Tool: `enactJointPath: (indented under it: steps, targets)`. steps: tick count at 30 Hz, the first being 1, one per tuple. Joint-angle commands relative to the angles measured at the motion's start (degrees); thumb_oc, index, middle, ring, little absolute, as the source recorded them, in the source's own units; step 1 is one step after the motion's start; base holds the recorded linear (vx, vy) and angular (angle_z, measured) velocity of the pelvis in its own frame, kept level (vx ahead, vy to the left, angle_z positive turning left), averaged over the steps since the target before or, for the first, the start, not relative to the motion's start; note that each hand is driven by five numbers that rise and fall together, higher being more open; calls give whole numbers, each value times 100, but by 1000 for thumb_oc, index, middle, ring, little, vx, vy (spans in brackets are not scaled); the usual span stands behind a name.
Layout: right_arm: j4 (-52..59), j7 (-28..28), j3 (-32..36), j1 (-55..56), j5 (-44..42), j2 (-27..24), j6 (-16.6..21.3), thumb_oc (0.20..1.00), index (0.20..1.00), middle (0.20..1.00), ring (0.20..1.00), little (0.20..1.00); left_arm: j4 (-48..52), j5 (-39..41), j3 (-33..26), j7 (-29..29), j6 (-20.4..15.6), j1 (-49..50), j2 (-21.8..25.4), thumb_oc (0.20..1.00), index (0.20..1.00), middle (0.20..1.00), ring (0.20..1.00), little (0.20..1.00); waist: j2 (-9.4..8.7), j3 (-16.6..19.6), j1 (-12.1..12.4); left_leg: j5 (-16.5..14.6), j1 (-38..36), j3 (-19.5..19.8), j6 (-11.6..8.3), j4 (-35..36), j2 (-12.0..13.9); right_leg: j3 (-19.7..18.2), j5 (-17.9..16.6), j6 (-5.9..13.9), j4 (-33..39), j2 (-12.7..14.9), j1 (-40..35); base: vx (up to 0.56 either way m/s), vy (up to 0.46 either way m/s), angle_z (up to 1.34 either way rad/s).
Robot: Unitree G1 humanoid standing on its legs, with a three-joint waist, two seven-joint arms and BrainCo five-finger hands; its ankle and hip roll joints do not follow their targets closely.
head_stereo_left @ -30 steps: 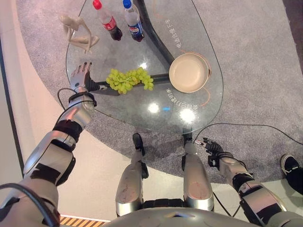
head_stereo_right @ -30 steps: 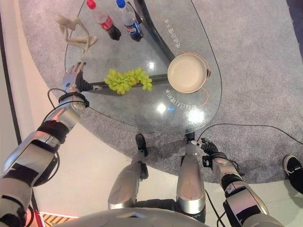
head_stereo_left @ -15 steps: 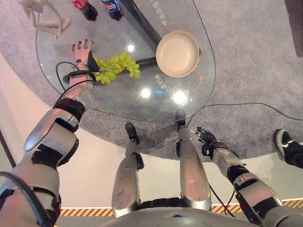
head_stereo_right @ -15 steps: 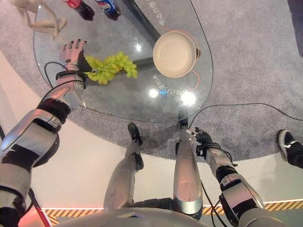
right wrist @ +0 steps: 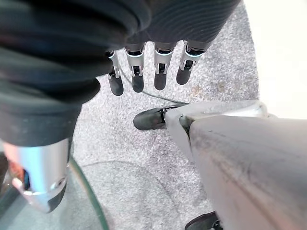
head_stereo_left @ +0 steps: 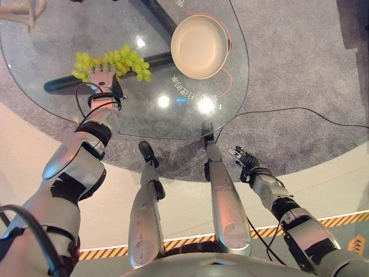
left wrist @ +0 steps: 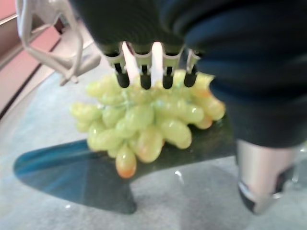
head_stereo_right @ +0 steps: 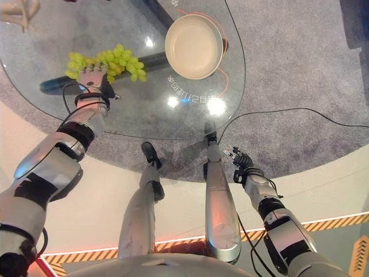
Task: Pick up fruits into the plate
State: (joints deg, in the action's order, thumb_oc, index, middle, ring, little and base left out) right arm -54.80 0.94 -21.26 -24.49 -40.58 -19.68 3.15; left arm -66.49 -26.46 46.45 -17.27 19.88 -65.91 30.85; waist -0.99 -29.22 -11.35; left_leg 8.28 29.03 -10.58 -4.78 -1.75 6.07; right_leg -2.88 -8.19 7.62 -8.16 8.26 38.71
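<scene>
A glass worktop (head_stereo_left: 144, 109) stands on grey carpet (head_stereo_left: 300, 69). The left hand (head_stereo_left: 102, 78), fingers straight, reaches over the green grapes (head_stereo_left: 118, 60), well apart from the beige plate (head_stereo_left: 199, 39). The right hand (head_stereo_left: 245, 161) hangs relaxed and empty.

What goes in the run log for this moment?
left hand: open, over green grape bunch | right hand: open, idle below glass table | round beige plate: empty

The grapes (head_stereo_left: 112, 60) lay on the glass table (head_stereo_left: 138, 115), left of the plate (head_stereo_left: 199, 39), with the left hand (head_stereo_left: 102, 79) at their near side.
</scene>
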Motion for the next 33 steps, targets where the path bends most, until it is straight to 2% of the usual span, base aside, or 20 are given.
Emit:
enactJointPath:
  steps: [1,4,7,11,14,22,26,33]
  targets:
    - [358,35,-179,154,-343,40,100,1000,1000,1000,1000,1000,-365,-123,-67,57,157,-282,141,1000,1000,1000,1000,1000,-123,-57,-39,-608,421,232,161,-727,-384,98,398,-371,-473,-794,188,0,0,0]
    - [431,-35,-161,171,-568,35,179,1000,1000,1000,1000,1000,-459,-322,-21,-23,362,-276,89,1000,1000,1000,1000,1000,-149,-57,-62,-616,552,256,157,-806,-400,82,399,-384,-526,-822,298,0,0,0]
    - [554,-42,-173,170,-698,64,211,1000,1000,1000,1000,1000,-508,-432,-81,-375,727,-298,80,1000,1000,1000,1000,1000,-184,-57,-74,-620,673,271,155,-866,-406,68,408,-397,-585,-857,408,0,0,0]
    - [622,-98,-221,242,-771,77,313,1000,1000,1000,1000,1000,-619,-87,-255,-868,942,-423,176,1000,1000,1000,1000,1000,-248,-57,-81,-642,844,298,143,-988,-415,78,403,-410,-647,-866,544,-4,-22,-3]
    - [647,-99,-221,307,-860,100,329,1000,1000,1000,1000,1000,-617,-26,-423,-1094,772,-488,273,1000,1000,1000,1000,1000,-266,-57,-58,-666,906,344,161,-1031,-428,84,401,-413,-670,-869,593,11,-49,3]
    - [692,-91,-200,412,-933,148,399,1000,1000,1000,1000,1000,-143,-49,-659,-1911,660,-460,462,1000,1000,1000,1000,1000,-239,-57,48,-700,919,463,197,-1056,-473,143,437,-418,-745,-852,601,7,-18,1]
    - [787,-28,-132,524,-947,161,413,1000,1000,1000,1000,1000,309,-78,-826,-2136,569,-405,640,1000,1000,1000,1000,1000,-202,-57,120,-730,894,511,227,-1039,-506,185,458,-415,-748,-829,583,32,-32,4]
    - [959,33,29,787,-944,170,455,1000,1000,1000,1000,1000,1056,-127,-1129,-2284,622,-72,864,1000,1000,1000,1000,1000,-132,-57,226,-805,879,577,275,-1104,-561,264,477,-403,-795,-771,572,38,-28,2]
